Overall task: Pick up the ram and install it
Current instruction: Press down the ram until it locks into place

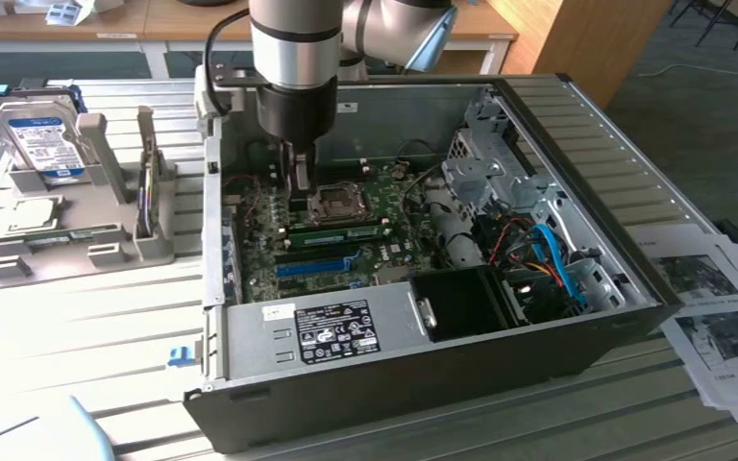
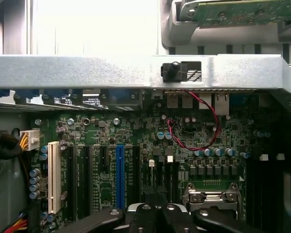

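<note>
My gripper (image 1: pixel 303 188) reaches down inside the open computer case (image 1: pixel 626 317), over the motherboard (image 1: pixel 266 279). Its fingers are shut together with nothing visible between them. The ram (image 1: pixel 339 231), a thin green stick, lies along the slots just in front of the CPU socket (image 1: pixel 334 202). The gripper stands over the end of the ram nearest the exterior view's left; I cannot tell whether they touch. In the wrist view the shut gripper (image 2: pixel 157 217) hangs over dark slots between the long blue slot (image 2: pixel 119 174) and the CPU socket (image 2: pixel 213 196).
The case walls close in around the arm, with a black fan housing (image 1: pixel 465 303) and drive cage (image 1: pixel 498 163) towards the exterior view's right. On the table at the left, a grey fixture (image 1: pixel 112 252) holds a hard drive (image 1: pixel 42 139) and a flat green board strip (image 1: pixel 61 236). Paper sheets (image 1: pixel 722 307) lie at the right.
</note>
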Robot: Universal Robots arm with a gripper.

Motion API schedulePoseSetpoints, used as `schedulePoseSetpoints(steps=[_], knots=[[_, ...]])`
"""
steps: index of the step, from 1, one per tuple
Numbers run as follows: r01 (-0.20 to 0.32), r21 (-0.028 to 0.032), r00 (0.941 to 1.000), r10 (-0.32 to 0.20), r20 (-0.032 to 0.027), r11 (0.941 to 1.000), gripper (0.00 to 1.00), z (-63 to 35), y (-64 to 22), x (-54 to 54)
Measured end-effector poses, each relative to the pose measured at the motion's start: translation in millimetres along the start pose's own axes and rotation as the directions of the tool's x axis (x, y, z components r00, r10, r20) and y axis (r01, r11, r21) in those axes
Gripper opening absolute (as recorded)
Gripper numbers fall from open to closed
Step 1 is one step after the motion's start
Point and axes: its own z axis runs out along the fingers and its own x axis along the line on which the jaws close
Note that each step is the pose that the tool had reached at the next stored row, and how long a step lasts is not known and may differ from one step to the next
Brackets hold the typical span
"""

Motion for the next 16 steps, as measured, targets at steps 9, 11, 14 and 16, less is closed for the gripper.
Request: schedulePoseSetpoints(steps=[9, 11, 14, 16], knots=[[0.0, 0.0, 1.0, 0.0, 0.0, 1.0, 0.09, -15.6, 0.1, 0.1], [0.0, -0.0001, 1.0, 0.0, 0.0, 1.0, 0.09, -19.3, 0.1, 0.1], [0.0, 0.0, 1.0, 0.0, 0.0, 1.0, 0.09, -24.5, 0.2, 0.1], [0.0, 0.0, 1.0, 0.0, 0.0001, 1.0, 0.09, -28.0, 0.2, 0.1]])
